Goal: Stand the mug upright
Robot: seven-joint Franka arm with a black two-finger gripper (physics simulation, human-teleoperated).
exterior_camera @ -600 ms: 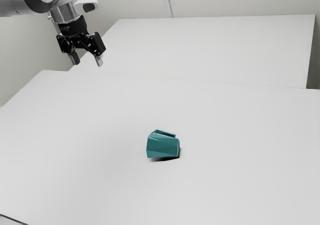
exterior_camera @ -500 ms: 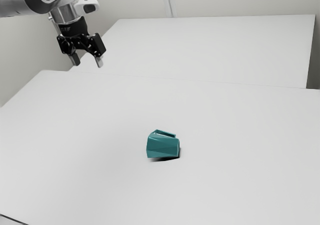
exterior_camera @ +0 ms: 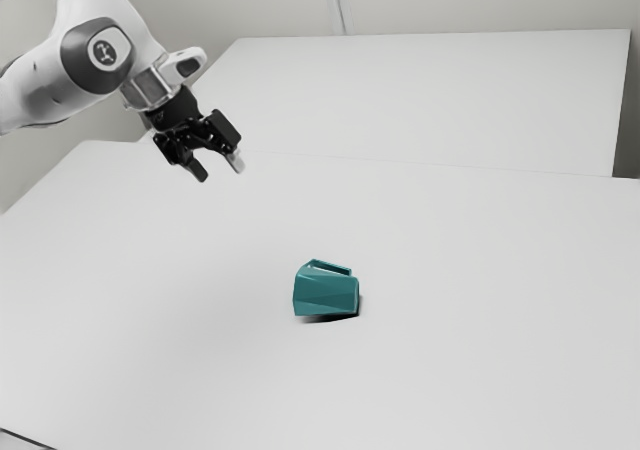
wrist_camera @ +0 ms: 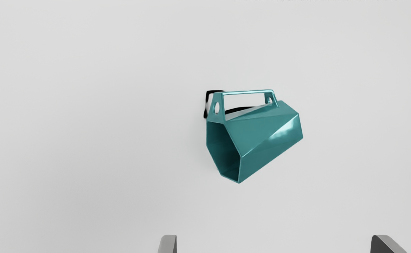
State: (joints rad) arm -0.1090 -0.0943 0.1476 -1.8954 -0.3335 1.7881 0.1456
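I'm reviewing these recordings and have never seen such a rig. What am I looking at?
This is a simulated robot arm ending in a black pincer. The exterior view is taken from beside the arm; the wrist view comes from a camera on its hand, so the tips of the two fingers show at the bottom edge. On the white table a teal mug lies on its side; the wrist view shows its handle and open mouth. Nothing is held: the fingers stand apart, and the pincer hangs clear of the mug.
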